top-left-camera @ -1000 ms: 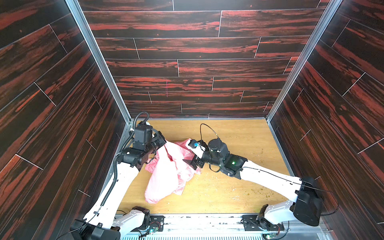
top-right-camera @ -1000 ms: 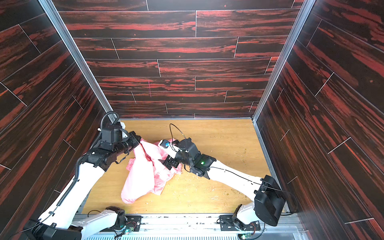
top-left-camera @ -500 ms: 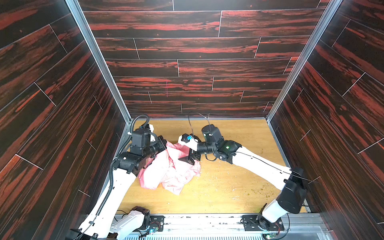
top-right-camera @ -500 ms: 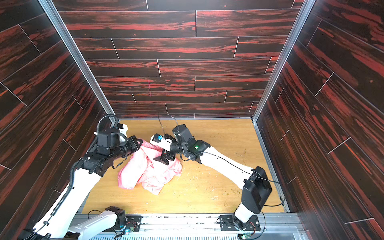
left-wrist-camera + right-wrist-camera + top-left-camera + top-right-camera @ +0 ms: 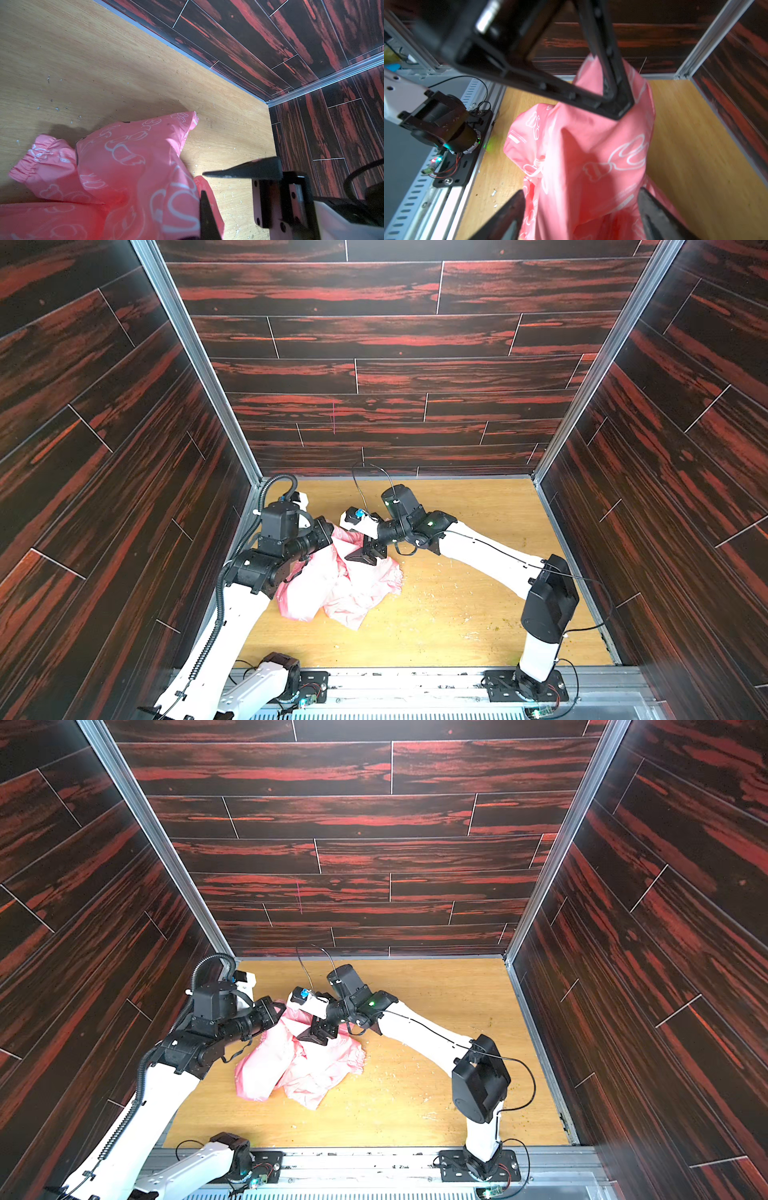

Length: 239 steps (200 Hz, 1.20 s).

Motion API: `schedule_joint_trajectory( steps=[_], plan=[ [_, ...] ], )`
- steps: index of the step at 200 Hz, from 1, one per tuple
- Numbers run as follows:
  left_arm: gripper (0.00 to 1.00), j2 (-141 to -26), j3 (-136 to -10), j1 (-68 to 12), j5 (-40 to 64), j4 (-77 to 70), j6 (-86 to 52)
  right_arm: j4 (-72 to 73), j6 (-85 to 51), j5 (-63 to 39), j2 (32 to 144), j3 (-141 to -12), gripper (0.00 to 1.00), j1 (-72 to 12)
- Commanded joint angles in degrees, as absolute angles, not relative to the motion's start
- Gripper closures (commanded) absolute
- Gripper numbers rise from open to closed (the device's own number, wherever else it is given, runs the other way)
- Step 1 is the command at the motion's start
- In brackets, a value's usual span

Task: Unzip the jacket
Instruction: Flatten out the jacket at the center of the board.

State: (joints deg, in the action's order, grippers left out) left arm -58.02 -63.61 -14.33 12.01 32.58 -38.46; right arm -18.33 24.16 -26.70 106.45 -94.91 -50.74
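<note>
At the left rear of the desk [image 5: 457, 614], your left gripper [image 5: 330, 531] stays clamped on a pinch of the jacket [image 5: 345, 589], holding that part of the pink cloth up off the wood. The right wrist view shows its jaws pressed together on the fabric. Just beside it, your right gripper [image 5: 368, 553] has come in over the garment. Its jaws, at full spread a second ago, are now drawing inward. They stand apart on either side of the raised cloth and have not yet met on it.

Beneath the two, the jacket has changed shape. A second ago it trailed in a long strip toward the front rail [image 5: 415, 680]. Now it sits bunched in a wider heap, partly hanging from the left grip and partly resting on the desk, with one elastic cuff [image 5: 35, 158] lying flat.

Neither zipper nor pull can be made out in any view, so you are probably mid-regrasp and not yet unzipping. Judge the coming pinch by whether it lands on the front opening rather than on loose cloth.
</note>
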Motion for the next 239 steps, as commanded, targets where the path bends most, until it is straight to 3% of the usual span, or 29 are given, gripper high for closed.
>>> schedule_joint_trajectory(
  steps=[1, 13, 26, 47, 67, 70, 84, 93, 96, 159, 208, 239],
  plan=[
    [1.0, -56.34, -63.54, -14.5, 12.22, 30.94, -37.5, -21.58, 24.11, -30.71, 108.97, -97.09, 0.4, -51.23],
    [1.0, -56.21, -63.83, -14.51, 11.28, 31.47, -36.84, -23.62, 24.7, -30.85, 109.07, -97.53, 0.76, -51.57],
    [1.0, -55.92, -64.16, -14.5, 8.34, 31.98, -36.24, -28.09, 25.93, -30.76, 108.83, -98.9, 1.0, -51.76],
    [1.0, -55.45, -64.87, -14.5, 5.11, 31.9, -34.16, -34.85, 26.26, -23.07, 107.05, -99.88, 1.0, -51.68],
    [0.99, -55.95, -66.03, -14.5, 4.03, 31.78, -32.04, -34.88, 23.95, -8.92, 102.13, -97.05, 1.0, -50.38],
    [0.94, -56.0, -66.13, -14.5, 3.89, 31.67, -31.73, -34.64, 23.44, -7.12, 101.36, -96.67, 1.0, -50.08],
    [0.53, -56.4, -66.31, -14.51, 3.05, 31.19, -30.74, -34.15, 21.58, -0.1, 97.51, -95.5, 1.0, -48.52],
    [0.05, -56.37, -65.97, -14.5, 2.88, 30.32, -29.74, -33.83, 20.64, 4.7, 95.22, -95.2, 1.0, -47.94],
    [0.01, -56.3, -65.85, -14.51, 2.57, 30.18, -29.46, -33.95, 20.56, 6.1, 94.54, -95.19, 1.0, -47.76],
    [0.0, -48.49, -52.67, -14.5, -1.02, 25.95, -24.26, -33.07, 20.83, 24.64, 86.14, -97.28, 1.0, -46.5],
    [0.0, -37.94, -33.93, -16.62, 6.33, 21.47, -29.32, -36.02, 27.15, 33.83, 86.35, -105.36, 1.0, -46.45],
    [0.0, -38.77, -26.94, -18.88, 13.03, 12.28, -37.04, -38.82, 29.77, 36.3, 87.41, -112.05, 1.0, -46.12]
  ],
)
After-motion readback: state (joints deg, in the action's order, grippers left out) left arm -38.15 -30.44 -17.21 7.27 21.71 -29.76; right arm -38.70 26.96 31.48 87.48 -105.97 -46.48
